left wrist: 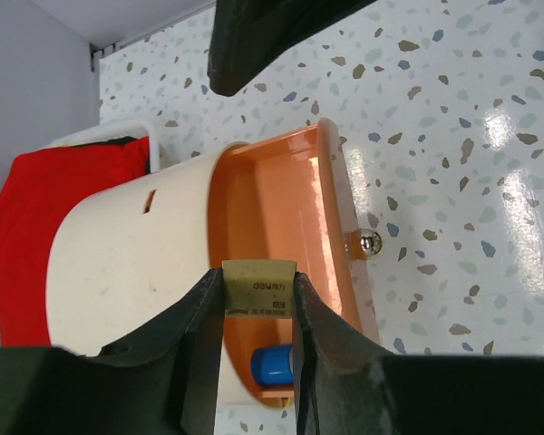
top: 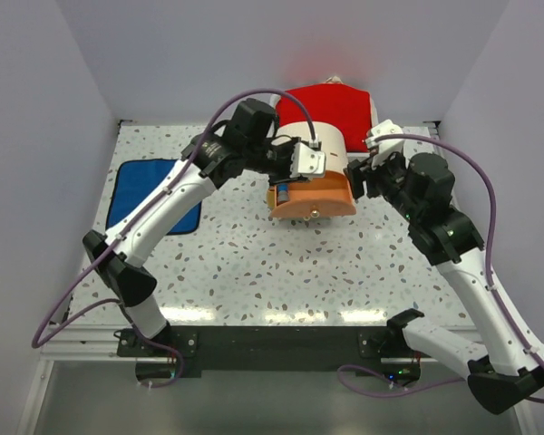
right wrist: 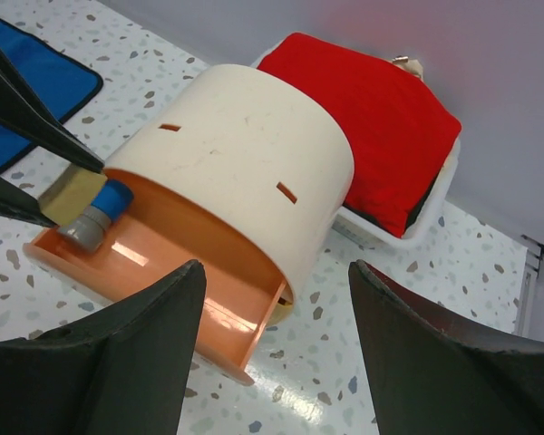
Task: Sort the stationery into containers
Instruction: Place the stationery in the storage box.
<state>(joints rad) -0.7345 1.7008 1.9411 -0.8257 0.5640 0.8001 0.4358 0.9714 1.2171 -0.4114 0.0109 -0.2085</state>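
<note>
My left gripper [left wrist: 258,292] is shut on the tan eraser block [left wrist: 259,288] and holds it just above the open yellow-orange drawer [left wrist: 290,208] of the cream half-cylinder unit [left wrist: 127,263]. A blue-grey cap piece [left wrist: 274,365] lies in the drawer under the eraser. The right wrist view shows the eraser [right wrist: 72,195], the cap piece [right wrist: 98,216] and the drawer [right wrist: 172,276] pulled out of the unit [right wrist: 245,145]. My right gripper [right wrist: 275,267] is open and empty, beside the drawer's right end. From above, the left gripper [top: 295,170] is over the drawer [top: 313,198] and the right gripper [top: 359,178] is at its right.
A white tray with a red cloth [top: 331,104] stands right behind the unit. A blue cloth [top: 150,195] lies at the left of the speckled table. The drawer's gold knob [left wrist: 370,243] points toward the table's near side.
</note>
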